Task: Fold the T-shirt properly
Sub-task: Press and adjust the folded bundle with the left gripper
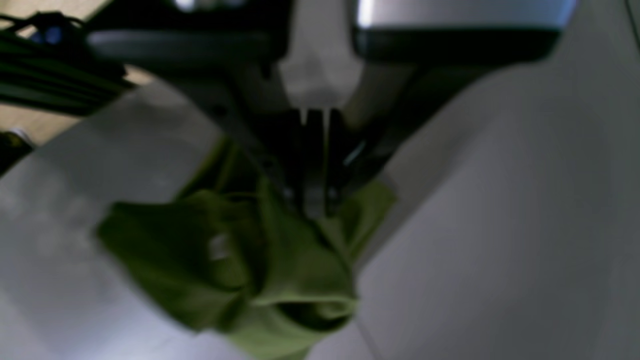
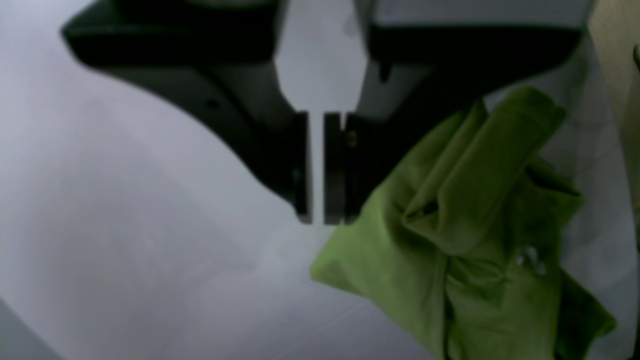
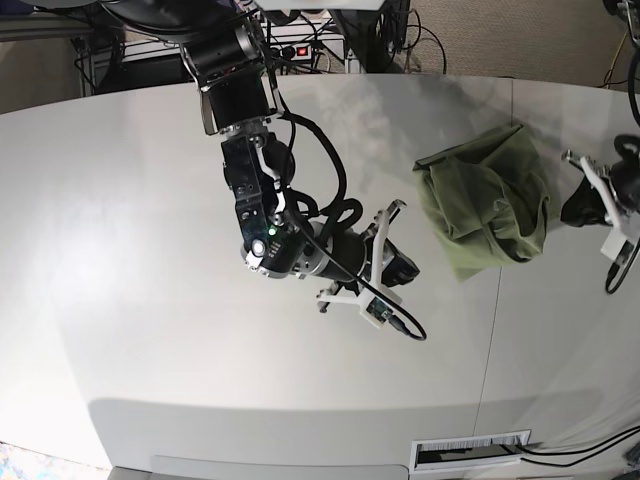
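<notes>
On grey tabletop [image 3: 150, 200], crumpled olive T-shirt [image 3: 487, 200] (soft); left claw [image 1: 315, 200] shut, empty; right claw [image 2: 317, 210] nearly closed, empty

Plain olive-green T-shirt [image 3: 487, 200] on a pale grey table [image 3: 130, 220].

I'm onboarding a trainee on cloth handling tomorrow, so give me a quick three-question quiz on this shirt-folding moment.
1. True or false: the T-shirt lies spread flat on the table.
2. What sits between the jaws of the right gripper? A: a sleeve. B: nothing. C: the neck tag.
3. Which gripper has its jaws shut on the fabric?

Key:
1. False: it is a crumpled heap.
2. B: a slim gap shows bare table, and the shirt is beside the jaws.
3. Neither gripper.
</notes>
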Tool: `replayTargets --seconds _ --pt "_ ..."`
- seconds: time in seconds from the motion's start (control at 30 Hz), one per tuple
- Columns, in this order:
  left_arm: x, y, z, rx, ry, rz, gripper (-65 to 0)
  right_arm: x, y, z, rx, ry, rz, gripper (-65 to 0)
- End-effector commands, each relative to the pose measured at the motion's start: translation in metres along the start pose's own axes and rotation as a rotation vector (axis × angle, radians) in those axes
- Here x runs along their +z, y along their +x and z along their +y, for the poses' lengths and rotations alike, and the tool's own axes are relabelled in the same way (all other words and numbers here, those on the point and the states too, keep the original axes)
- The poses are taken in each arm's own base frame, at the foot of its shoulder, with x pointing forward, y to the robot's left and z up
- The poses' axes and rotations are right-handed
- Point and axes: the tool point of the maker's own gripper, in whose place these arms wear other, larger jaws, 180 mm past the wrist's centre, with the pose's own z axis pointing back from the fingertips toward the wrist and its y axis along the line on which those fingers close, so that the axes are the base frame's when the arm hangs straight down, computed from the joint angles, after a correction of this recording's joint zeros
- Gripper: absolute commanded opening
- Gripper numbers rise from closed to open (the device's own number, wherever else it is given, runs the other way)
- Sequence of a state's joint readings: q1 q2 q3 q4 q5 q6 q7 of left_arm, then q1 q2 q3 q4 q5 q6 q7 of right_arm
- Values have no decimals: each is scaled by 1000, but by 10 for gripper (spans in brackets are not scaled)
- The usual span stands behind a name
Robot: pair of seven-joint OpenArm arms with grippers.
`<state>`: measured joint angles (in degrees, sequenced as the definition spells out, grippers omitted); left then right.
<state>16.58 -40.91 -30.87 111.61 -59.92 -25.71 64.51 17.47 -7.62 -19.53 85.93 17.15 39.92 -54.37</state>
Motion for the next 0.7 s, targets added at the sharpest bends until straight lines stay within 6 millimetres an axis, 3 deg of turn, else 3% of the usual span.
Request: replayTargets --seconds 0.0,0.07,0.23,0.67 --pt "7 9 -3 -8 -5 -37 -650 3 25 0 18 5 -73 -608" --pt "8 -1 -12 20 -24 -37 -615 3 25 0 17 6 -72 -608" --pt "0 -21 -36 128 -90 -51 -426 3 25 0 16 8 -73 -608" --pt "-18 -29 -65 276 -139 -142 -419 3 24 0 16 7 -72 -608"
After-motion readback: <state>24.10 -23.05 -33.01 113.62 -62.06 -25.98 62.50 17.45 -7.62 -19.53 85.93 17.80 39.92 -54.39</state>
